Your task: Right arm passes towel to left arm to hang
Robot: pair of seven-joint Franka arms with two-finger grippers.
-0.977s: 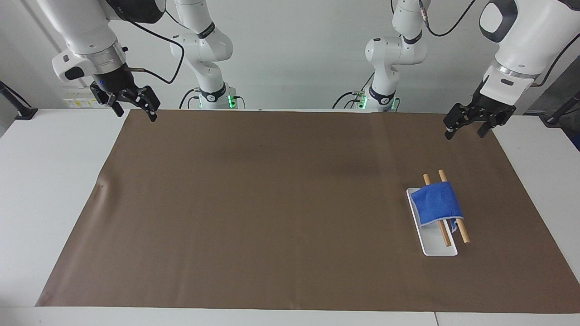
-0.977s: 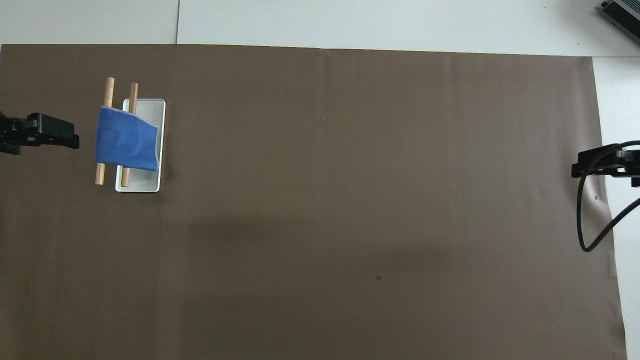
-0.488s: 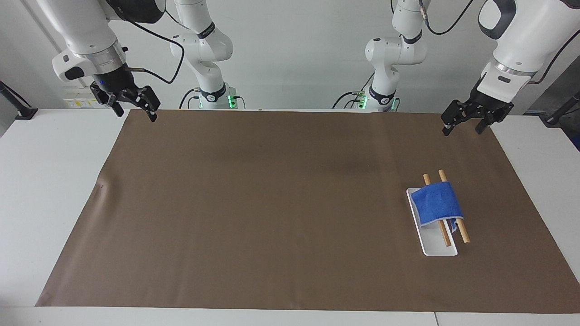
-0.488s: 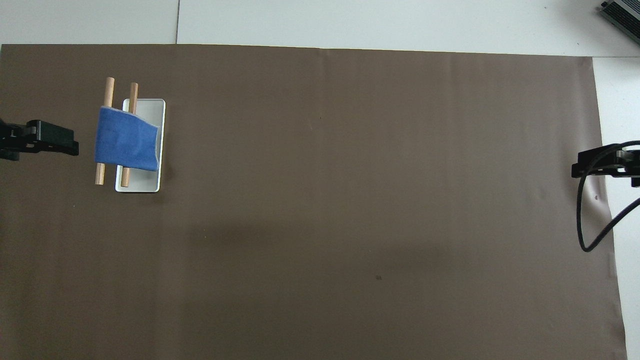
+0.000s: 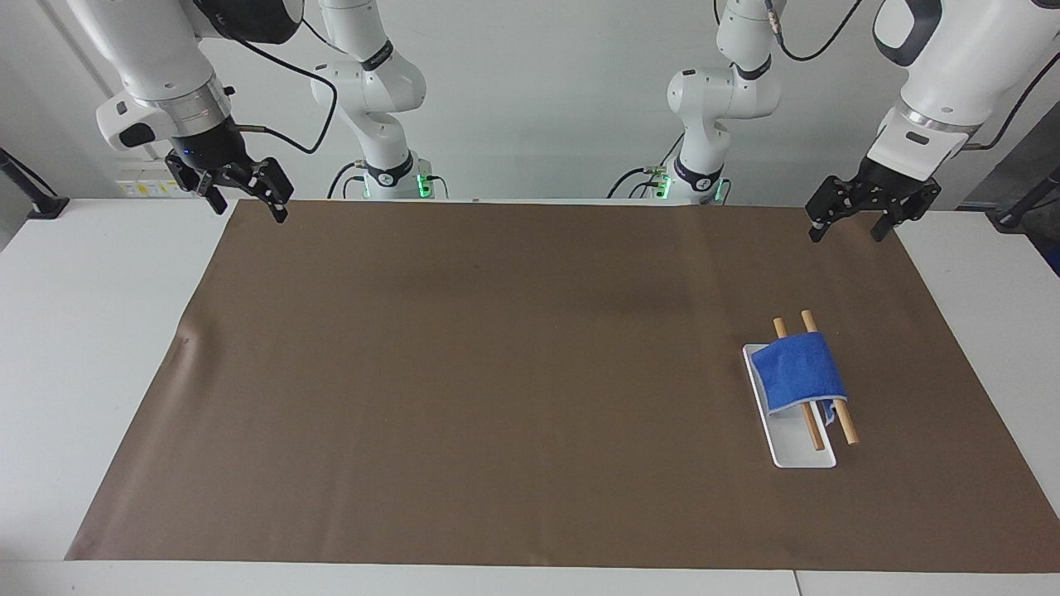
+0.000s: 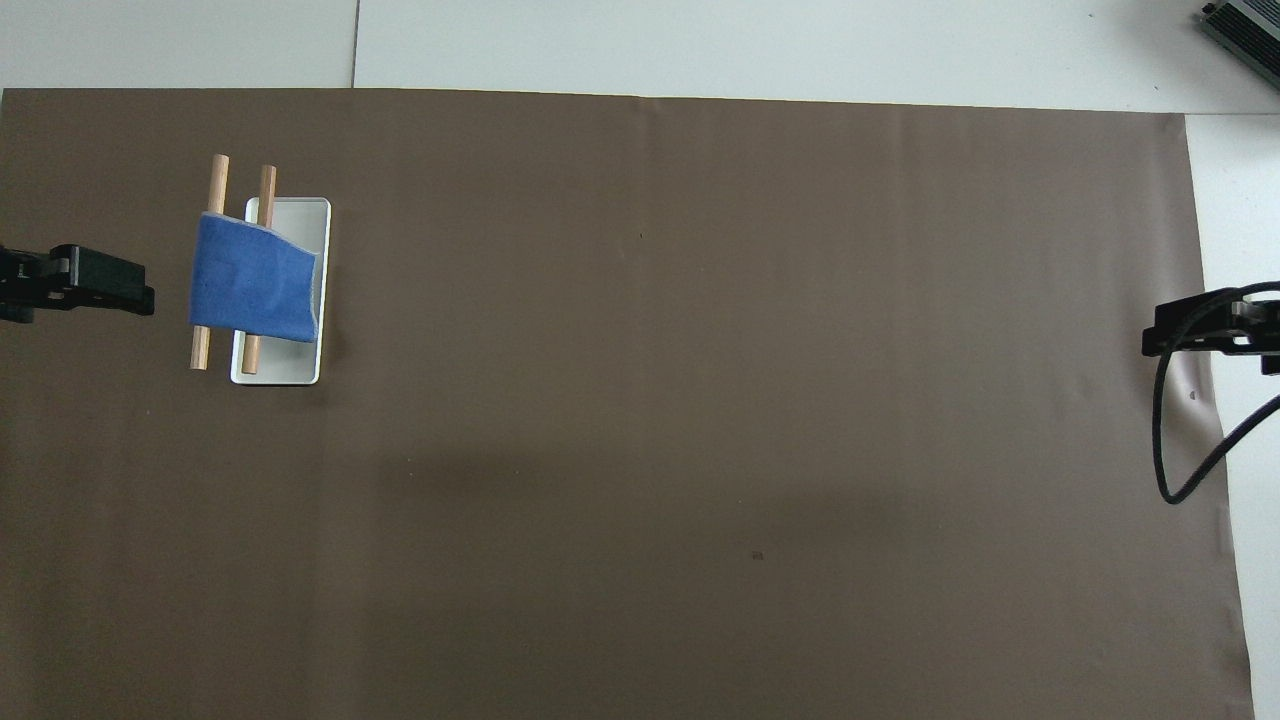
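Observation:
The bright-blue towel (image 5: 799, 372) (image 6: 250, 290) lies draped over two wooden rods (image 5: 846, 426) (image 6: 218, 180) of a small rack with a white base (image 5: 797, 454) (image 6: 300, 225), toward the left arm's end of the table. Nothing holds it. My left gripper (image 5: 846, 232) (image 6: 95, 290) hangs open in the air over the brown mat's side edge at that end, apart from the towel. At the other end of the table my right gripper (image 5: 248, 209) (image 6: 1195, 330), open and empty, waits above the mat's side edge there.
A brown mat (image 5: 497, 372) (image 6: 700, 400) covers most of the white table (image 5: 83, 331). A black cable (image 6: 1165, 460) loops down from the right arm. The lower parts of the two white arms (image 5: 373, 91) stand at the table's edge.
My left gripper has barely moved. The towel, the rack and the right gripper have not moved.

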